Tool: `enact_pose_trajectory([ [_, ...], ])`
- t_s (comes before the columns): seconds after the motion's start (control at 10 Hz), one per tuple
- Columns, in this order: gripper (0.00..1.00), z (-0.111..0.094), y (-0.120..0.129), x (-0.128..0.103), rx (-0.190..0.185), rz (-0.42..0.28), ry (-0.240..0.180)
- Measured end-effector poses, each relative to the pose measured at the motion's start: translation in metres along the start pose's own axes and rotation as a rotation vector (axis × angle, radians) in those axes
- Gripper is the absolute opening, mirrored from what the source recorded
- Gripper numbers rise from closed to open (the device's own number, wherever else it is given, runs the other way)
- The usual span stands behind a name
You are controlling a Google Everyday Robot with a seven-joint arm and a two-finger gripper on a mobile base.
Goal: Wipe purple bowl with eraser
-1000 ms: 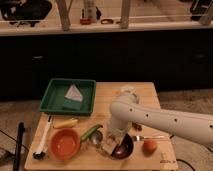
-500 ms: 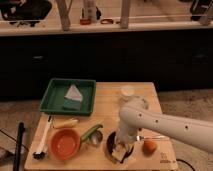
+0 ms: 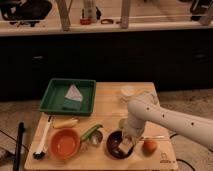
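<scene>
Right now the gripper (image 3: 127, 141) hangs low over the purple bowl (image 3: 116, 145), which sits at the front edge of the wooden table (image 3: 111, 97), between a small metal cup (image 3: 97, 137) and an orange fruit (image 3: 149, 146). A tan block, prob. the eraser (image 3: 124, 146), shows inside the bowl just under the wrist. Jaws: closed on it.

Risks: the bowl is light and close to the table's front edge, so a hard sideways wipe could shove it off, or knock it into the fruit and roll that away. Too much downward push on the rim could tip the bowl. If the hold on the eraser is loose, it may slip out and just lie in the bowl w/o wiping. The cup and the green veg (image 3: 90, 132) are just beside the bowl, so a wide stroke could clip them.

Vs. half a sec ago: the arm has moved a bit right and lower, the wrist now over the bowl's right side. The orange bowl (image 3: 65, 143), yellow piece (image 3: 65, 122), brush (image 3: 42, 145) and green tray (image 3: 59, 102) are unchanged.
</scene>
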Motion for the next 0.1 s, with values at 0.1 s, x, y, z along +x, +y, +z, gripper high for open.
enact_pose_trajectory([
  [0.1,0.02,-0.002,-0.0095,0.0072,0.01,0.002,0.0],
])
